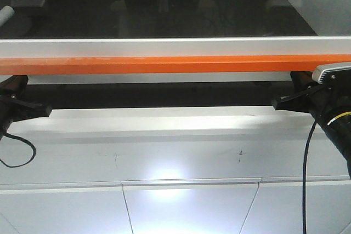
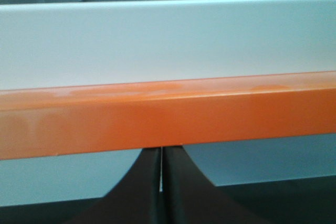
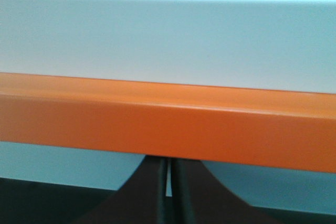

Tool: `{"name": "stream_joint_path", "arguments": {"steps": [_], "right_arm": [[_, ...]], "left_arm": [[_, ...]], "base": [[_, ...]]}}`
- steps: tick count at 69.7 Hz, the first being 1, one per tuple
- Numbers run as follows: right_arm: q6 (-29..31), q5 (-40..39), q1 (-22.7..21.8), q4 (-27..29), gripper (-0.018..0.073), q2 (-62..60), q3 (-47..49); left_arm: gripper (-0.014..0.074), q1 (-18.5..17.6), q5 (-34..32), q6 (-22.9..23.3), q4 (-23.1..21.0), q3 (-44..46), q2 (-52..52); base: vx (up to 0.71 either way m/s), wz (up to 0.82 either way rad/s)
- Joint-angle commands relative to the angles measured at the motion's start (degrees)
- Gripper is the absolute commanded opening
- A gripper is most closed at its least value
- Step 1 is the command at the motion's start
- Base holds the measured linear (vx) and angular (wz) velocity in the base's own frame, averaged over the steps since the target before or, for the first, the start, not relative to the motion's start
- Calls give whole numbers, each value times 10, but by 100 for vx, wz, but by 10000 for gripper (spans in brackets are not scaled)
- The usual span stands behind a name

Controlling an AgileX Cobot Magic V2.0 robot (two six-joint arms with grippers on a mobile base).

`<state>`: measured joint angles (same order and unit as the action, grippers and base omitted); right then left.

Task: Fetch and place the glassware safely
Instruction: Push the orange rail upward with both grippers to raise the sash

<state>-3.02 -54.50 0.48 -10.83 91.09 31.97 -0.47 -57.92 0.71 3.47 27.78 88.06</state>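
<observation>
While the jar shows in no view, its place, its lean and its long axis cannot be told.

- Left gripper (image 2: 160, 156): just under the orange bar (image 1: 164, 64), jaws pressed together on nothing.
- Right gripper (image 3: 169, 163): same, at the bar's other end.
- Contact with the bar's underside: unclear.
- Above the bar, a grey panel (image 1: 164, 45); behind it, a dark chamber (image 1: 164, 15).

Judgement: task barely begun. The panel likely wants lifting first. Fetching and setting down are both left.
</observation>
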Motion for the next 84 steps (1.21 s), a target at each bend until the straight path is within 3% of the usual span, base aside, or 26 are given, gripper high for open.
{"name": "stream_joint_path", "arguments": {"steps": [1,33,84], "right_arm": [[5,-118,-2,-4,-1,-40,47],[5,-81,-2,-4,-1,-103,83],[-10,-51,-2,-21,-1,-129,93]], "left_arm": [[-7,-4,-94,5,0,48,-44],[-7,-4,1,5,15,143,-97],[-7,-4,49,5,15,150,-124]], "base": [[0,0],[0,1],[0,0]]}}
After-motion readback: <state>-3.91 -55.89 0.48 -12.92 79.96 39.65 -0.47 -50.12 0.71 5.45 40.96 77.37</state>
